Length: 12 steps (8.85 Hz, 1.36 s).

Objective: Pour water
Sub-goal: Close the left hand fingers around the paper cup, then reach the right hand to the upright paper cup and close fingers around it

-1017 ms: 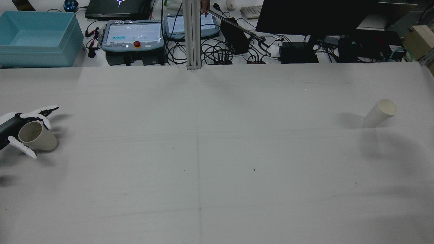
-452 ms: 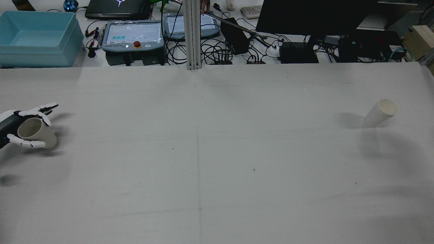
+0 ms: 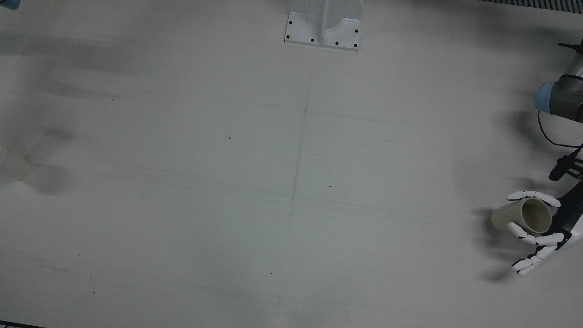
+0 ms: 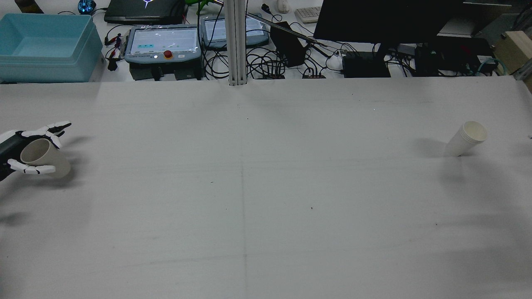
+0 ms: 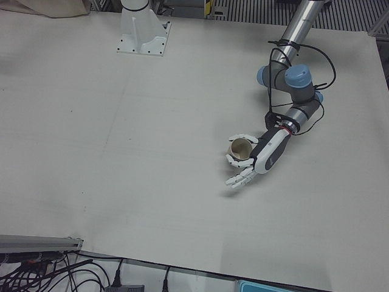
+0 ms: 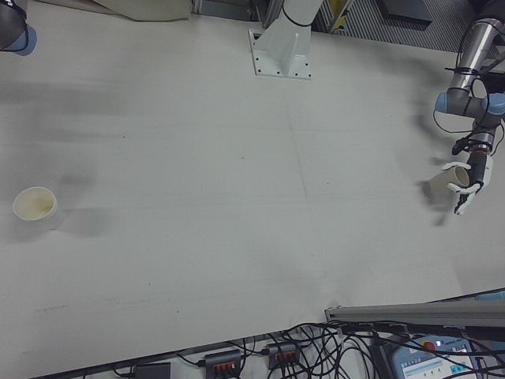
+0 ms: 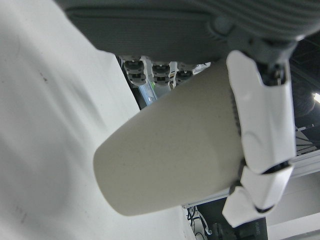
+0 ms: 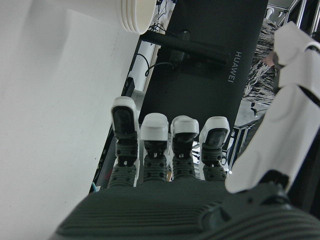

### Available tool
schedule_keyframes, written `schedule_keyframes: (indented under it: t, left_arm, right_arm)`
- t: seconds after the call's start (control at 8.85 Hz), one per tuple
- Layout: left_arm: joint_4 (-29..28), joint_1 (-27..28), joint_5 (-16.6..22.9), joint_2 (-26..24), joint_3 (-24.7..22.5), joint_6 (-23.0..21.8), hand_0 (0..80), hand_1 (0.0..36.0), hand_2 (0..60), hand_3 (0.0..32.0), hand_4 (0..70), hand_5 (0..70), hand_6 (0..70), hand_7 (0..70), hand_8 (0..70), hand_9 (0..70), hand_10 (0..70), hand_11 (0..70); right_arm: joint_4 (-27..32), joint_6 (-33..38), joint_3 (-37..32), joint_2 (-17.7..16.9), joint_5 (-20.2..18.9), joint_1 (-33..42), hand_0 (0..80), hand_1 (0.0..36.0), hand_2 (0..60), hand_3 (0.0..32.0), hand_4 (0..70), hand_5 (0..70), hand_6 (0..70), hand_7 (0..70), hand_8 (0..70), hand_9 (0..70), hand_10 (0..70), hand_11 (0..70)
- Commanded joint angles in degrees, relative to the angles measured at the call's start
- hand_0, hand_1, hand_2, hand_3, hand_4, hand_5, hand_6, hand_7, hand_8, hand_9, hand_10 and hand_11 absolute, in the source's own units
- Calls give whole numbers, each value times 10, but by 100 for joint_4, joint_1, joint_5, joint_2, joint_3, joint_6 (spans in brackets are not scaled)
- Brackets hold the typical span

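Cup (image 5: pixel 242 148) — inside left robot hand (image 5: pixel 258 159) — upright

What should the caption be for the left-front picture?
Left robot hand holds an upright beige paper cup over the white table.

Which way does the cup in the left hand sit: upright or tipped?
Upright. The beige cup in the left hand sits about upright, its mouth facing up.

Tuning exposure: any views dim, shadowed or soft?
Front view: dim, broad arm shadows on the table, white cup cropped at the edge. Rear view: monitor crushed black. Left hand view: tan cup fills the frame, soft. Right hand view: hand sharp, background dark.
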Motion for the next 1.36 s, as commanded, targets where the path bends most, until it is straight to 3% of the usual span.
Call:
schedule_keyframes:
  t: [0.0,0.11,0.34,0.57,0.79,0.9,1.24]
  left_arm:
    - [233,7,-277,0,-34,-610,500,347,600,0,700,693,130,131,66,98,52,90]
    - [251,7,-278,0,-43,-654,500,338,600,0,700,685,129,132,65,98,51,89]
    - [251,7,-347,0,-52,-655,508,327,600,0,700,678,128,135,65,99,50,88]
    - [268,16,-409,0,-43,-690,511,318,600,0,700,673,131,138,66,100,52,90]
    - [268,16,-436,0,-43,-681,508,310,600,0,700,671,135,143,68,102,52,90]
    - [268,16,-497,0,-34,-690,509,305,600,0,700,669,132,140,68,103,52,89]
    - [268,7,-506,0,-26,-690,510,296,600,0,700,663,129,134,66,101,52,88]
  right_arm:
    - [1188,-477,-2211,1171,60,-533,493,225,275,0,36,55,37,0,0,0,3,24]
    - [1778,-486,-2838,1356,78,-647,504,247,290,0,16,6,2,0,0,0,0,1]
    - [1907,-608,-2897,1376,69,-666,491,187,97,0,0,0,0,0,0,0,0,0]
    - [1889,-827,-2844,1454,69,-919,487,168,41,0,0,0,0,0,0,0,0,0]
    - [1819,-907,-2713,1639,174,-1244,490,173,44,0,0,0,0,0,0,0,0,0]
    - [1758,-951,-2529,1640,366,-1481,495,179,54,0,0,0,0,0,0,0,0,0]
    - [1661,-1004,-2352,1640,473,-1703,508,196,73,0,5,6,0,0,0,0,0,0]
